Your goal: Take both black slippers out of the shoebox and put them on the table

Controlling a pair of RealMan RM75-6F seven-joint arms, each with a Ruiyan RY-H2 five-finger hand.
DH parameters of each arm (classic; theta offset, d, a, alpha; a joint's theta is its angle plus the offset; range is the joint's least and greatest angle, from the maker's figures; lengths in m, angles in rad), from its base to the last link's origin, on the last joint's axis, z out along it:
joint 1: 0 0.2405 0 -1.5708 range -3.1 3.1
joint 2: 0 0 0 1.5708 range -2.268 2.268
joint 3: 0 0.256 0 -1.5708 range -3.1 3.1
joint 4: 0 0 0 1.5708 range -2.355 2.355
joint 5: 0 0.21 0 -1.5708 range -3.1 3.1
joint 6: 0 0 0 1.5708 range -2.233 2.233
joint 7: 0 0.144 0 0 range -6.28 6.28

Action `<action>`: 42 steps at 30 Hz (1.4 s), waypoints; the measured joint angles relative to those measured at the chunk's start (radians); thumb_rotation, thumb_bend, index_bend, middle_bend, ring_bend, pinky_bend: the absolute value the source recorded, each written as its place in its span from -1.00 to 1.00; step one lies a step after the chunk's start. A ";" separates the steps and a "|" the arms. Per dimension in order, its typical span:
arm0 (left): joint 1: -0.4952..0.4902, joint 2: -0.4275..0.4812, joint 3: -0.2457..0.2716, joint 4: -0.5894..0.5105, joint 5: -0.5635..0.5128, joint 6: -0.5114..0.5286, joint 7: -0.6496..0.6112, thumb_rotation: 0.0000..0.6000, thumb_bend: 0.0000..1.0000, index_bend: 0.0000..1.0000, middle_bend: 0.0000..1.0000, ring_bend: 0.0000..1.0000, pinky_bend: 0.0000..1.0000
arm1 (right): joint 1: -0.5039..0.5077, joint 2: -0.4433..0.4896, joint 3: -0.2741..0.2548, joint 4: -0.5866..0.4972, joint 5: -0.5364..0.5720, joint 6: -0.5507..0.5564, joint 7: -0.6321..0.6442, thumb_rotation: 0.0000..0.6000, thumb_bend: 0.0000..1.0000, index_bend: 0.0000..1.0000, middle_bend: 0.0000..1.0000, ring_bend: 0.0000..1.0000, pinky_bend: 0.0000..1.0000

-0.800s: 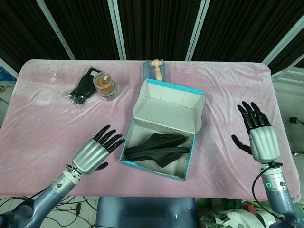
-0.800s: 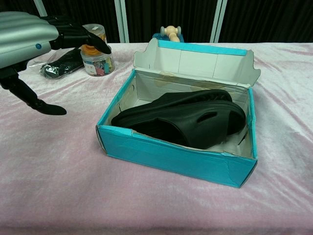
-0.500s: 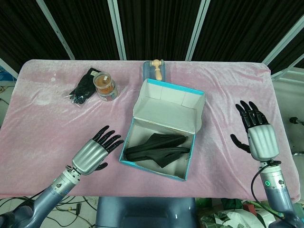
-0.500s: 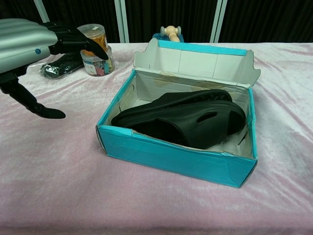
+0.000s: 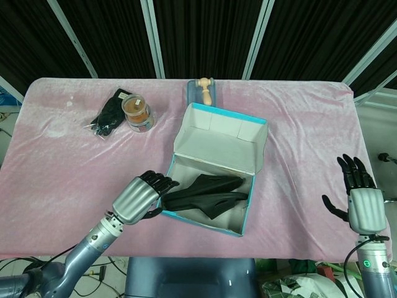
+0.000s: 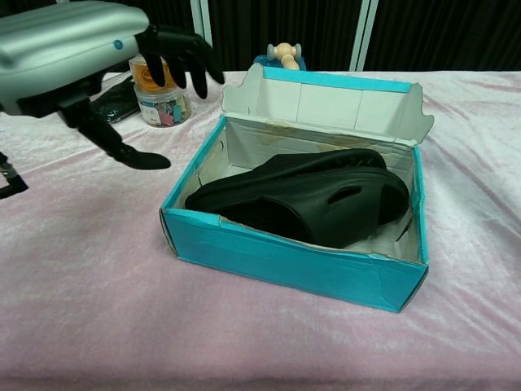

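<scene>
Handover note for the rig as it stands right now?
Left hand: holds nothing, fingers apart, at the left wall of the shoebox, not touching the slippers.
Right hand: holds nothing, fingers spread, off to the right, away from the box.
Black slippers: both in the shoebox, lying together; lid flap up.
Done: nothing out.
Left: lift each slipper out and set it on the table.

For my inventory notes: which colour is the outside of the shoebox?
The shoebox is turquoise outside, white inside; the chest view shows it best.
</scene>
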 measured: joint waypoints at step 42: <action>-0.327 -0.503 -0.117 0.233 -0.543 -0.037 0.245 1.00 -0.64 -0.67 -0.39 -0.39 -0.04 | -0.091 -0.038 -0.031 0.115 0.021 0.023 0.145 1.00 -0.66 -0.83 -0.90 -0.99 -0.57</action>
